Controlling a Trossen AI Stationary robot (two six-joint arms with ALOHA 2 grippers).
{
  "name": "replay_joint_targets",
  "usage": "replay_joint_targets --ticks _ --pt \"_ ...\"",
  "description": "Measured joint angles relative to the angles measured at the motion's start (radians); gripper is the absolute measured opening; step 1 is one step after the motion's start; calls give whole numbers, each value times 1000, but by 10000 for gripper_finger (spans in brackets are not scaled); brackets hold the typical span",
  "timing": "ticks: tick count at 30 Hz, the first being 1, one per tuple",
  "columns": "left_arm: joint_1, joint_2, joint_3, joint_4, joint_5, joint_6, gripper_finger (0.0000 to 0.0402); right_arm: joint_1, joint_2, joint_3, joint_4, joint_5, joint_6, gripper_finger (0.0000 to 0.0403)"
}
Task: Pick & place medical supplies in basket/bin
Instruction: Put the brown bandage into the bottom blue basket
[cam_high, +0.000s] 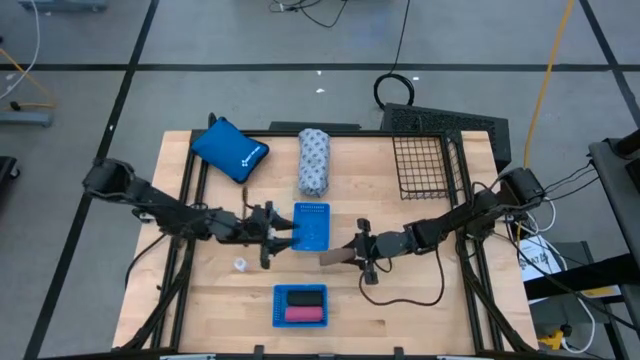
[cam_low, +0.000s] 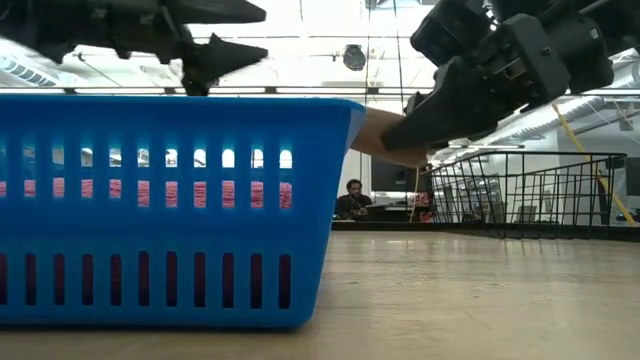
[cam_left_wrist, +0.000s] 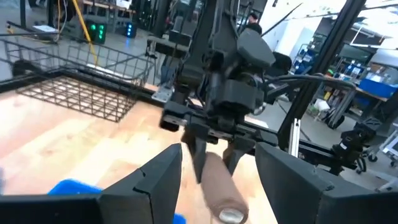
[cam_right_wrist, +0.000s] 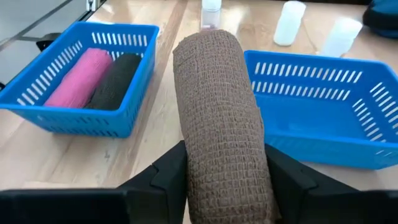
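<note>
My right gripper (cam_high: 347, 253) is shut on a brown bandage roll (cam_right_wrist: 217, 106) and holds it above the table, between two blue trays. One tray (cam_right_wrist: 311, 118) is bare. The other (cam_high: 300, 305), near the front edge, holds a pink roll (cam_right_wrist: 78, 78) and a black roll (cam_right_wrist: 115, 81). My left gripper (cam_high: 282, 236) stands open at the bare tray's left side, pointing at the brown roll (cam_left_wrist: 217, 193) and touching nothing. A white dotted roll (cam_high: 314, 162) lies at the back. A small white bottle (cam_high: 241, 264) stands on the table. The black wire basket (cam_high: 430, 160) is at the far right. My right gripper pinches the brown roll's two sides (cam_right_wrist: 186, 174) between its two fingers, at the end nearest the wrist. The fingers come from the table's right, slanting a little down, and lie along the roll. The roll sticks out past the fingertips (cam_low: 385, 135), lifted clear of the table.
A blue pouch (cam_high: 230, 150) lies at the far left. More small white bottles (cam_right_wrist: 289, 22) stand beyond the bare tray. Bare wood lies between the trays and the basket. A person (cam_low: 350, 200) sits in the room behind the table.
</note>
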Motion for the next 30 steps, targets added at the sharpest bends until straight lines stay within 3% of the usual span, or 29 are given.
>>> replay_joint_targets --ticks 4,10,14,21,30 --pt "1 90 125 -148 7 0 233 -11 0 0 9 -1 0 147" --pt "23 178 425 -720 27 -36 286 -18 0 0 11 -1 0 150" --pt "29 248 613 -951 38 -34 304 -18 0 0 10 1 0 148" --pt "31 398 859 -1104 132 109 310 -18 0 0 18 2 0 146" --pt "44 563 980 -1177 163 180 288 -18 0 0 19 2 -3 147"
